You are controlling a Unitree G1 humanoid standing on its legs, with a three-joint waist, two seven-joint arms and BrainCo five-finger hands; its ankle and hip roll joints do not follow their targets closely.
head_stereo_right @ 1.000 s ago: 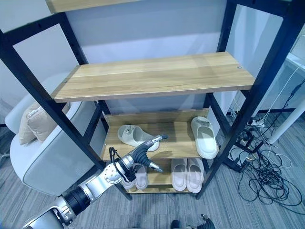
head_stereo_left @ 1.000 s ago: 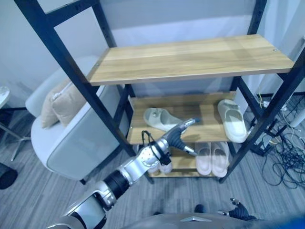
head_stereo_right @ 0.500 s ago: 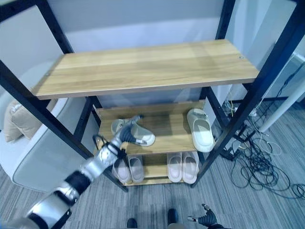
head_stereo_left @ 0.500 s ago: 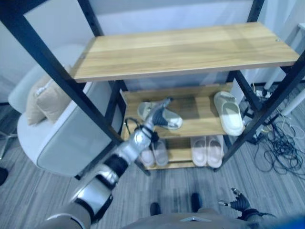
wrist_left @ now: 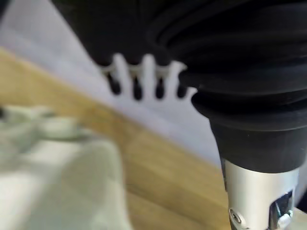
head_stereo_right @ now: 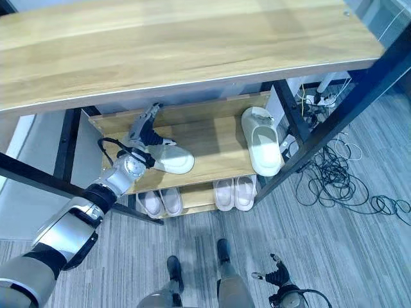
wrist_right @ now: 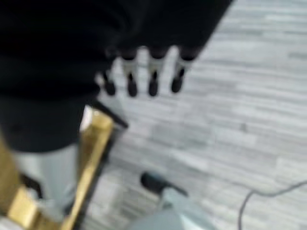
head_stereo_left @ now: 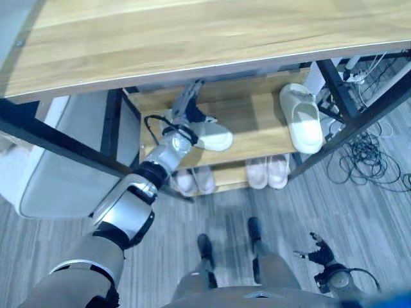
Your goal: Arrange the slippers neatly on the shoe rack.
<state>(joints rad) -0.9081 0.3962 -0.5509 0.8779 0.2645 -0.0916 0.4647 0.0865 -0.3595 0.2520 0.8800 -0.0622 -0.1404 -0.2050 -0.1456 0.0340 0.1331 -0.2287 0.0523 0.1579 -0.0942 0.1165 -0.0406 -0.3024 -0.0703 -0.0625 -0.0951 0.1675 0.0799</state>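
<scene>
My left robot hand (head_stereo_right: 145, 131), fingers straight and loosely spread, reaches onto the middle shelf (head_stereo_right: 212, 144) just above a pale slipper (head_stereo_right: 170, 158), beside its strap. A second slipper (head_stereo_right: 259, 148) lies well apart at the shelf's right end. Two pairs (head_stereo_right: 196, 197) sit on the bottom shelf. My right robot hand (head_stereo_right: 275, 274) hangs relaxed over the grey floor (head_stereo_right: 334, 244); cables (head_stereo_right: 334, 186) trail beside the rack.
</scene>
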